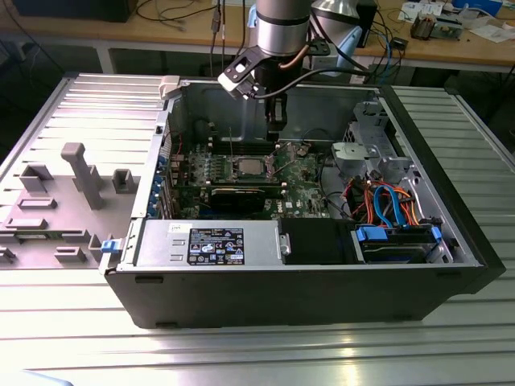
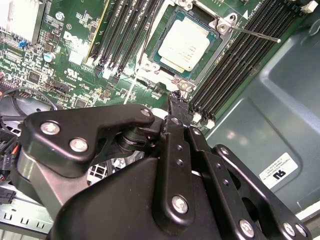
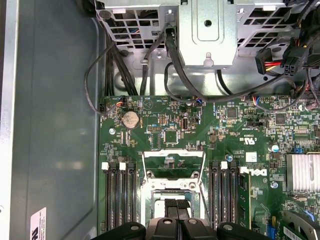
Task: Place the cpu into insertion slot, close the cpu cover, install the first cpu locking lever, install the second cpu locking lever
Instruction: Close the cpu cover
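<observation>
Found cpu (image 2: 187,46) seated flat in insertion slot (image 2: 167,25), cpu cover (image 3: 172,153) standing open, locking lever (image 2: 255,34) sticking out free. Noted gripper (image 2: 172,107) pinched closed, empty, near slot's edge. Judged cover-closing step in hand; probably calls for pressing raised frame down flat.

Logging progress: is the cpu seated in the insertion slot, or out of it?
In: the cpu lies flat inside the insertion slot, silver top up, rim around it.
</observation>
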